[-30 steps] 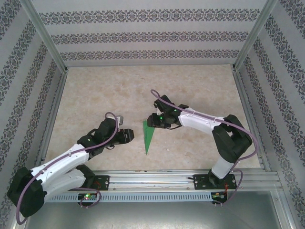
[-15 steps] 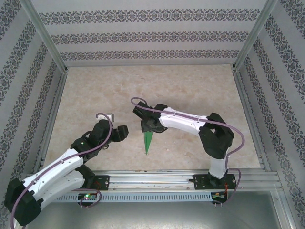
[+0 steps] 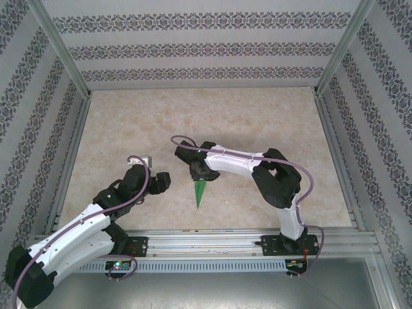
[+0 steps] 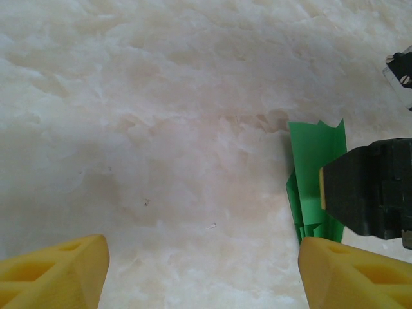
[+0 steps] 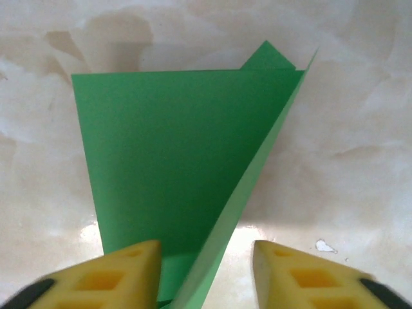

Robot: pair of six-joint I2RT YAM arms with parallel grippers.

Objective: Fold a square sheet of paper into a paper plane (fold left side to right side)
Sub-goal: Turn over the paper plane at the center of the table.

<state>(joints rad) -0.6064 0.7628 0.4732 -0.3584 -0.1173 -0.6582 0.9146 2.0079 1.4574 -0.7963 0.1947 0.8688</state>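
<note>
The bench (image 3: 257, 122) carries the paper plane (image 3: 200, 193) near its middle front, between the two arms. It is already a slim green dart, with the point toward the bases and the wide tail toward the far side. Judging by that shape, the main folds are done and the step in hand is a late one: working a layer at the tail, either a wing flap or a final crease.

In the right wrist view the paper plane (image 5: 174, 148) shows one layer lying flat and a second edge standing up at a slant. The next move probably calls for catching that raised edge alone, laying it over squarely and pressing it down without dragging the light dart across the bench.

The right arm (image 3: 238, 161) reaches far across to the left, elbow bent. The right pincer (image 3: 196, 172) sits low over the tail. Its yellow fingertips (image 5: 122, 270) are partly apart, straddling the raised edge and not clamped on it.

The left arm (image 3: 84, 225) is drawn back on its own side. The left pincer (image 3: 159, 181) is near the dart but clear of it, spread wide and holding nothing.
</note>
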